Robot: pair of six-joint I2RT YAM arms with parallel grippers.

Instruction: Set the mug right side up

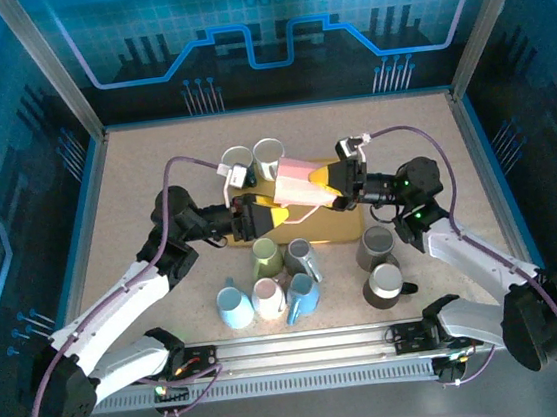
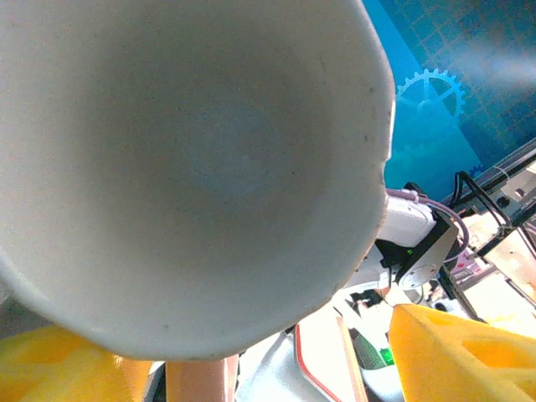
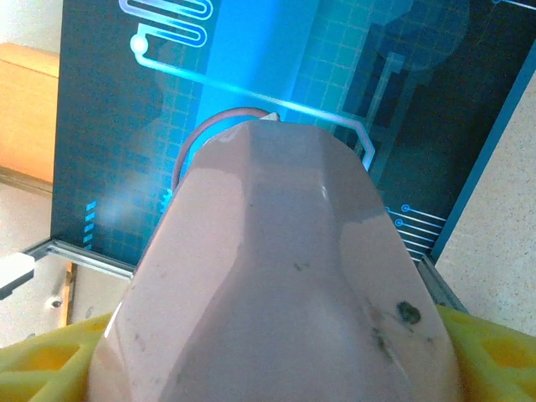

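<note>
Beige speckled tabletop (image 1: 135, 185), blue circuit-patterned walls (image 1: 267, 19), pink mug (image 1: 301, 181) aloft.

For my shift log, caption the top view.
Right gripper holds the pink mug over the yellow board, left gripper alongside it.

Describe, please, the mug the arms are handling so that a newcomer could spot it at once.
Find the yellow board at the centre of the table. Above it, between the left gripper and right gripper, is the pink mug, tipped sideways. Unlike the mugs standing around, it is off the table, with faceted walls.
</note>
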